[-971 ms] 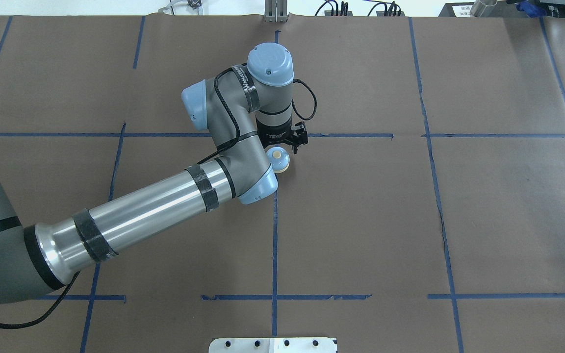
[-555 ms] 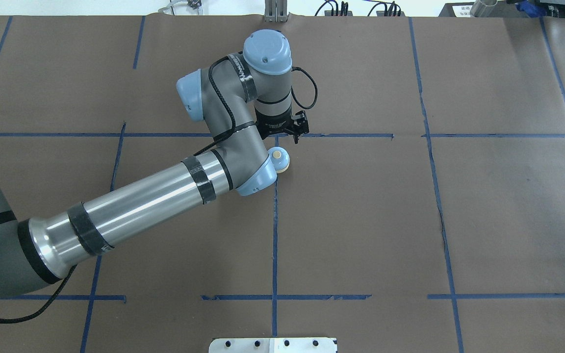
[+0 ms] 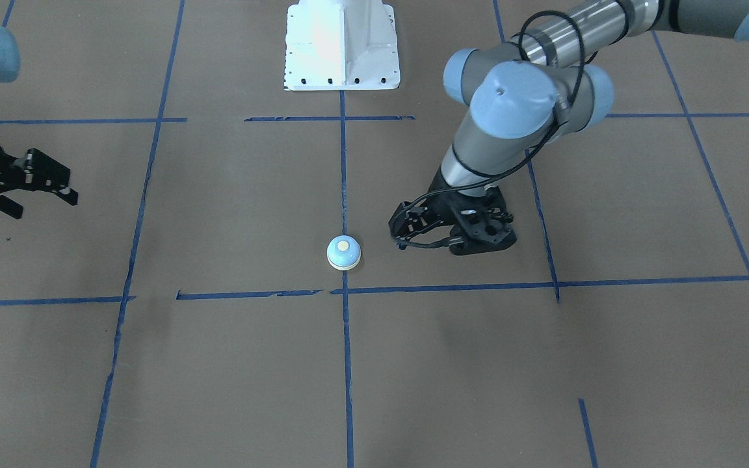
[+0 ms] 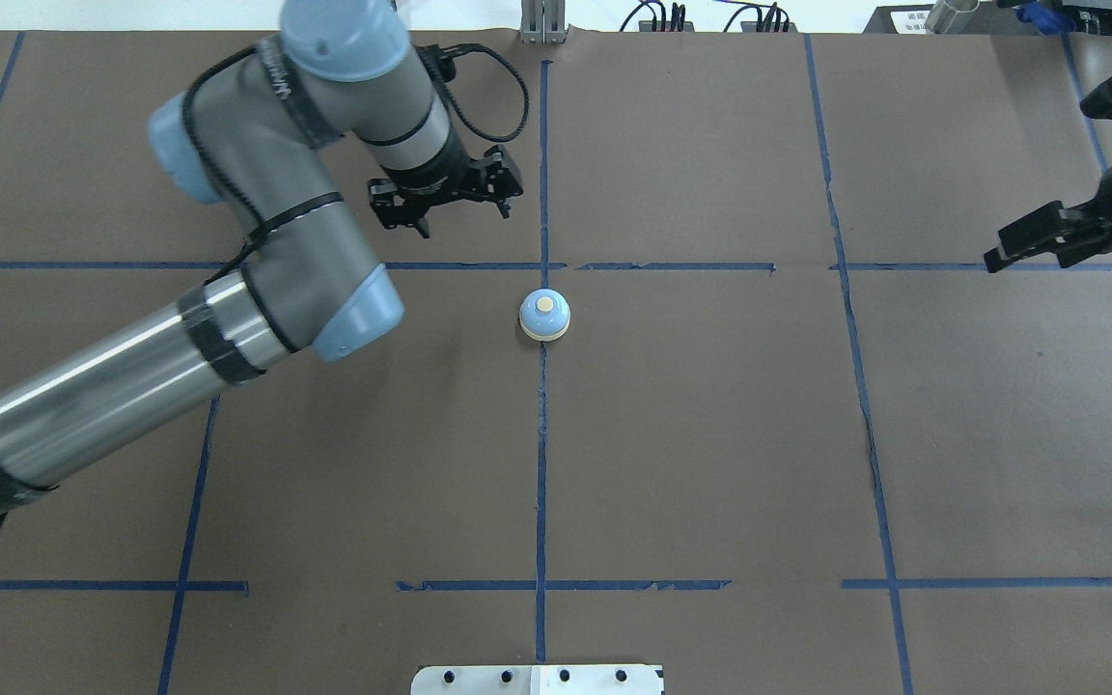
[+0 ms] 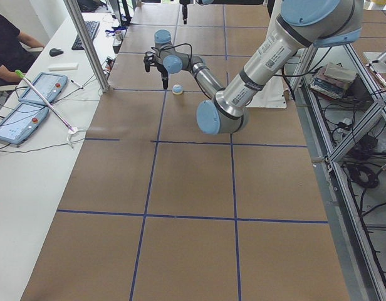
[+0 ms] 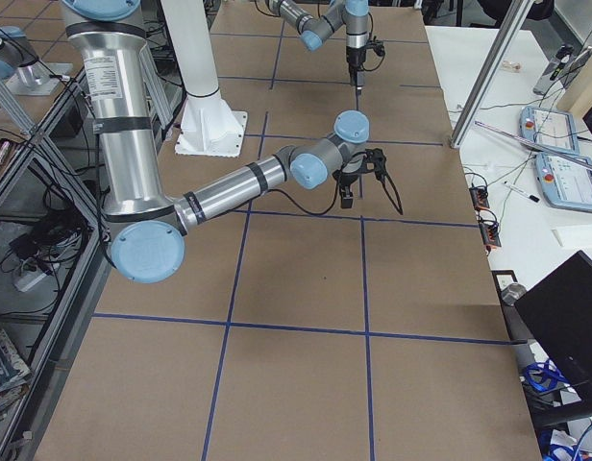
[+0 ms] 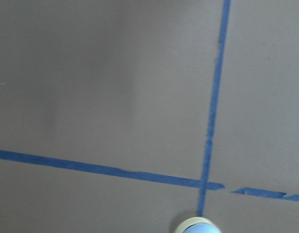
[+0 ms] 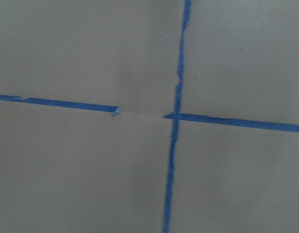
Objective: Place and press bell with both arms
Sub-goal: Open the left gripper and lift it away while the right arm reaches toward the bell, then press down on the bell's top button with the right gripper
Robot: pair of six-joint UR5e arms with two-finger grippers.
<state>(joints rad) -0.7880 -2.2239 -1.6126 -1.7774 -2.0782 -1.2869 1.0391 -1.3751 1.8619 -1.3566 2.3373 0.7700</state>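
The light-blue bell (image 4: 544, 316) with its cream button stands free on the brown table at the crossing of the blue tape lines. It also shows in the front view (image 3: 343, 252), in the left side view (image 5: 177, 89), and at the bottom edge of the left wrist view (image 7: 198, 226). My left gripper (image 4: 464, 220) is open and empty, above the table, beyond and to the left of the bell; in the front view (image 3: 443, 244) it stands to the bell's right. My right gripper (image 4: 1058, 193) is open and empty at the far right edge, well away from the bell (image 3: 46, 203).
The table is covered in brown paper with a blue tape grid (image 4: 542, 483). The white pedestal base (image 3: 341, 45) stands at the robot's side. Tablets and a stylus (image 5: 30, 100) lie on the white bench beyond the table's far edge.
My left arm has pulled away from the bell, up and to the left. The bell has stayed in place. My right gripper has come into view at the right edge.
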